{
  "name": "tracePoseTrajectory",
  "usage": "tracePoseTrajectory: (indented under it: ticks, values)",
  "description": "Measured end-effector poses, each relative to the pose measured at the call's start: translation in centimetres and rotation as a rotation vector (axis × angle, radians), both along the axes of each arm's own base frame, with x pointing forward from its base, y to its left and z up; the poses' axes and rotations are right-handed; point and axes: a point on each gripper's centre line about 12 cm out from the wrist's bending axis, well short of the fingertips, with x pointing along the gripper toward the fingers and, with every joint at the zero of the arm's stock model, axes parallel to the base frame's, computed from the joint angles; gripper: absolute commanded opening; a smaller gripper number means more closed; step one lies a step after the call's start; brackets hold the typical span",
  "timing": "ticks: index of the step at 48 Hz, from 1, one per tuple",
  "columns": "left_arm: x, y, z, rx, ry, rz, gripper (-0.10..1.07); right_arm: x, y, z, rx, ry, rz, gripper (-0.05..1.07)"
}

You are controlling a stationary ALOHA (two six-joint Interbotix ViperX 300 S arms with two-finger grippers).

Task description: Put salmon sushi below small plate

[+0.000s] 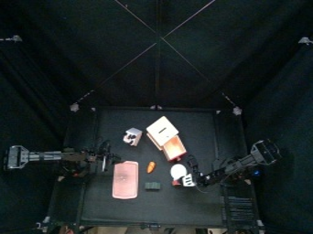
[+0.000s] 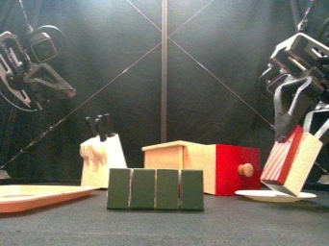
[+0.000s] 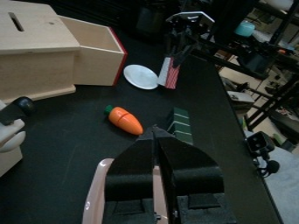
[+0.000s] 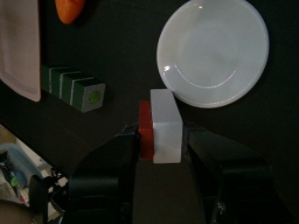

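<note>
The salmon sushi (image 4: pixel 166 118), a white block with a red side, is clamped between the jaws of my right gripper (image 4: pixel 163 140). In the front view the salmon sushi (image 2: pixel 293 161) hangs tilted, its lower end just over the small plate (image 2: pixel 274 196), a flat white disc. From above, the small plate (image 1: pixel 178 171) lies at the table's front right with my right gripper (image 1: pixel 191 178) beside it. My left gripper (image 3: pixel 158 149) hangs shut over the pink tray (image 3: pixel 98 188) and holds nothing.
A carrot (image 1: pixel 150 167) lies between the pink tray (image 1: pixel 124 179) and the plate. A green block (image 1: pixel 153 186) sits near the front edge. The cream and orange box (image 1: pixel 166 135) and a white knife block (image 1: pixel 131 135) stand further back.
</note>
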Motion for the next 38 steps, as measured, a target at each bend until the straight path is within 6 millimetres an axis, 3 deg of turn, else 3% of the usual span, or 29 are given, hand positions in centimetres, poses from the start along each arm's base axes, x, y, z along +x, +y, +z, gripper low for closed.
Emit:
tracePoseTrajectory:
  ticks: [38]
  values:
    - [-0.1, 0.0, -0.1, -0.002, 0.003, 0.001, 0.36, 0.1, 2.9, -1.2, 0.13, 0.082, -0.052, 0.69]
